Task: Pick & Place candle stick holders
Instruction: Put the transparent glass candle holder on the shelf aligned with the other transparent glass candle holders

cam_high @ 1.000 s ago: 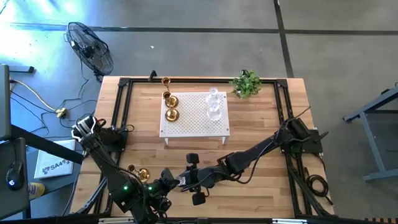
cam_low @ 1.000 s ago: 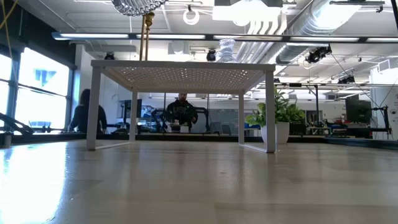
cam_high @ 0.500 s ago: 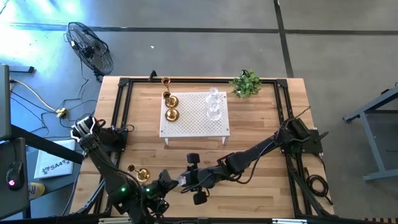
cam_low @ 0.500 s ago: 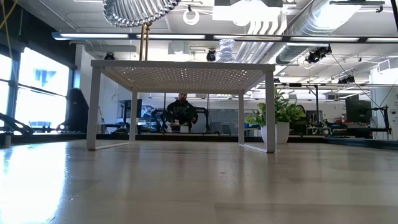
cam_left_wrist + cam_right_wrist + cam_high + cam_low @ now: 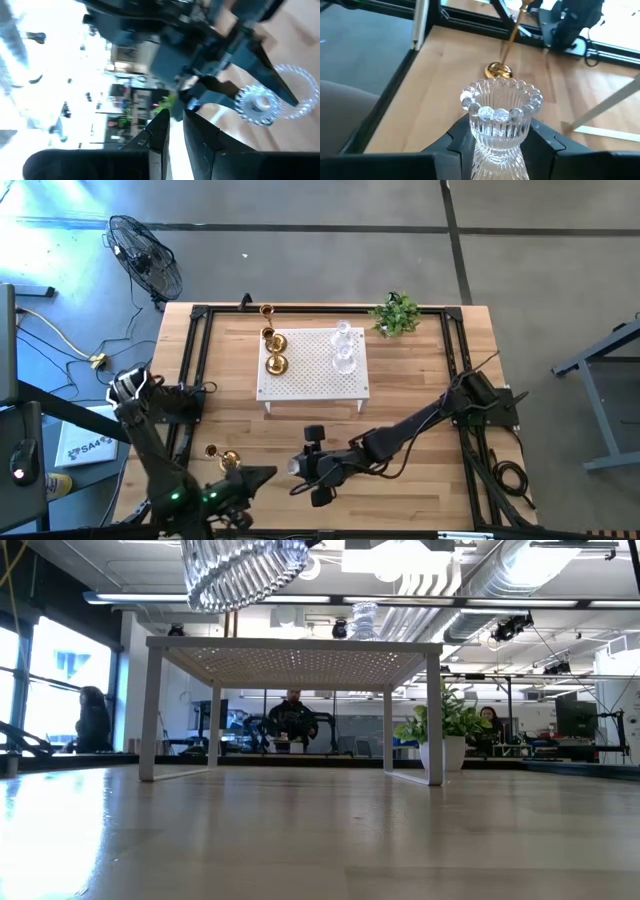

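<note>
My right gripper (image 5: 298, 467) is shut on a clear glass candle stick holder (image 5: 500, 117) over the near middle of the table. In the low view the holder (image 5: 243, 568) hangs high above the tabletop. My left gripper (image 5: 272, 472) stands a short way to its left, pointing at it. Its fingers (image 5: 176, 117) are slightly apart with nothing between them. A tall brass holder (image 5: 222, 458) stands on its round base (image 5: 498, 70) at the near left. More brass holders (image 5: 277, 352) and glass holders (image 5: 343, 347) stand on the white perforated stand (image 5: 312, 380). My right gripper pinches the glass holder's ribbed stem (image 5: 496, 150), below the beaded cup (image 5: 501, 100), between its two fingers (image 5: 460, 142). The fingers slant down from the table's right. The cup end sticks out past them toward the left arm, and the holder is lifted clear of the table.
The white stand (image 5: 295, 650) takes up the far middle of the table. A small green plant (image 5: 397, 313) is at the far right. Black rails (image 5: 195, 370) run along the table's sides. Bare wood lies at the near right (image 5: 420, 490). People sit in the room beyond.
My left gripper has risen a little and has turned about its wrist. The right gripper has kept its place with the holder, which shows a little lower and larger in the low view.
</note>
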`<state>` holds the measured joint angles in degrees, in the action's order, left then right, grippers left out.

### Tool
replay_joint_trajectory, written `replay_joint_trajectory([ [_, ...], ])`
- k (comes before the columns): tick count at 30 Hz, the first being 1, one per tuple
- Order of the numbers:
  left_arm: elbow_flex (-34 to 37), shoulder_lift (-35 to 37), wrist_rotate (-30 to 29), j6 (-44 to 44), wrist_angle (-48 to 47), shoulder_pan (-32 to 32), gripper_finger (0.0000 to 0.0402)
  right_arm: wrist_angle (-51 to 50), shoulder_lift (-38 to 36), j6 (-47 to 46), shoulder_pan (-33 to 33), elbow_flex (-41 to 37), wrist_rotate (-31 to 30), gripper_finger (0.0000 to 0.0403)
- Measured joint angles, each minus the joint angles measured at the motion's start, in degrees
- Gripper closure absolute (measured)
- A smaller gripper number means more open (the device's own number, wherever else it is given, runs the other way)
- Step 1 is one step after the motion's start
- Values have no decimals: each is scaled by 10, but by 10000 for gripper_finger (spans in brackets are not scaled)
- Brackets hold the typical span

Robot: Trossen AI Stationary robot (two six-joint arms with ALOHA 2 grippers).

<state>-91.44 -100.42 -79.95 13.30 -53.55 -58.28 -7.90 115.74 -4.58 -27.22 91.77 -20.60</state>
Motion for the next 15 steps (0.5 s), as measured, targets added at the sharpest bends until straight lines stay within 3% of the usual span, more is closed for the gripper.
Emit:
replay_joint_trajectory([
  [3, 0, 1, -27, -17, 0, -23, 352, 1, -1, 5, -5, 0, -21, 287],
  [7, 1, 1, -9, -112, -2, -43, 352, -7, -9, 5, -9, 0, -56, 287],
  [15, 2, 1, 108, -229, -6, -47, 351, -108, -75, -29, -23, 1, -176, 287],
])
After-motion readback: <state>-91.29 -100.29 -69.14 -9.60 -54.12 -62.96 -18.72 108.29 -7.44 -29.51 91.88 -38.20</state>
